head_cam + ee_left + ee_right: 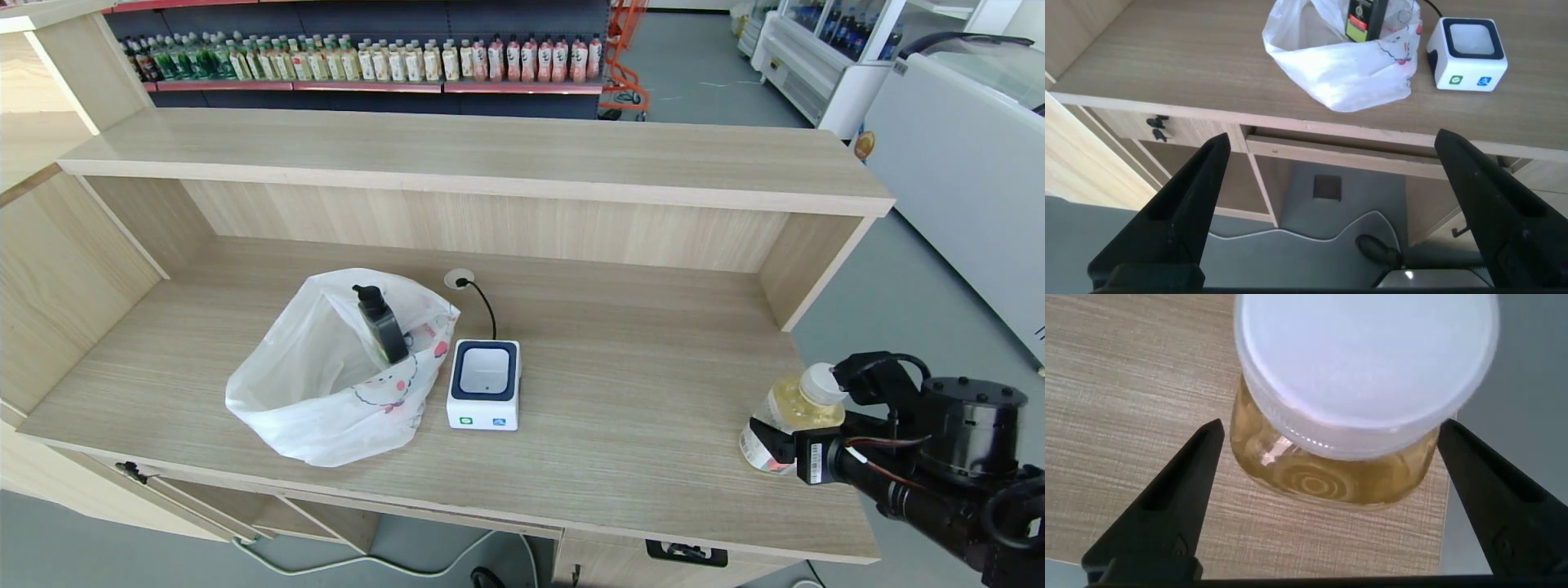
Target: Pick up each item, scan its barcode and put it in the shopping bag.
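Head view. On the wooden counter (620,392), a white shopping bag (326,392) lying open, a dark pump bottle (382,328) leaning inside. Just beside the bag at 3 o'clock, the white barcode scanner (483,384), window up, black cable (483,304) leaving toward 12 o'clock. Well apart, at 4 o'clock from the scanner and near the counter's edge, a bottle of yellow liquid (804,404) standing within the right gripper (785,441).

Left wrist view. The left gripper (1333,140) spread wide, holding nothing, hanging off the counter's front above a drawer front (1290,149) and grey floor (1315,237). Adds a green label (1355,29) on the pump bottle.

Right wrist view. Obliquely down onto the white cap (1364,359). Fingers wide apart on either side of the bottle, counter visible in both gaps, no grip, a detail blocked by the bottle from the head.
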Tool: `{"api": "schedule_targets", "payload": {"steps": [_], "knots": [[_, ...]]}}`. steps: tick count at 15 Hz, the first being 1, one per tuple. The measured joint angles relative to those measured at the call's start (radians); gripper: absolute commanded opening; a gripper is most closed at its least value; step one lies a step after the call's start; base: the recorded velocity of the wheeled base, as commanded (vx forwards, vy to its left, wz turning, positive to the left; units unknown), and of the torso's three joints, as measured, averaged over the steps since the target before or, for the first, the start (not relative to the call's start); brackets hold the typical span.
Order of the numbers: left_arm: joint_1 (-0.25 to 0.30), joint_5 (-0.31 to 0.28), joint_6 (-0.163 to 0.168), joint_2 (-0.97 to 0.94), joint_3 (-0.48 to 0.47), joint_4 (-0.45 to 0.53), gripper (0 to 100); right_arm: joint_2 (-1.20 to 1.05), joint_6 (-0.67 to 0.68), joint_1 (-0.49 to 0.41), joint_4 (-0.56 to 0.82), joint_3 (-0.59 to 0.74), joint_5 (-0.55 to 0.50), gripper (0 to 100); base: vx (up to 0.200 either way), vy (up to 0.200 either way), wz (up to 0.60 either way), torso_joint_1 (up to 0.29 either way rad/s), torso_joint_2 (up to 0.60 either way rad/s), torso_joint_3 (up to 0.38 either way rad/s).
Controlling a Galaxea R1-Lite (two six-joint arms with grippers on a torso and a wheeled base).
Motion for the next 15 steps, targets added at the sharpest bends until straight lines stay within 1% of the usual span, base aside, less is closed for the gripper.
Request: {"api": "schedule_targets", "payload": {"steps": [10, 15], "knots": [[0.0, 0.0, 0.0, 0.0, 0.0, 0.0, 100, 0.148, 0.0, 0.013, -0.15, -0.025, 0.005, 100, 0.0, 0.0, 0.0, 0.0, 0.0, 0.0], [0.0, 0.0, 0.0, 0.0, 0.0, 0.0, 100, 0.196, -0.015, 0.017, -0.193, -0.05, 0.047, 100, 0.0, 0.0, 0.0, 0.0, 0.0, 0.0]]}}
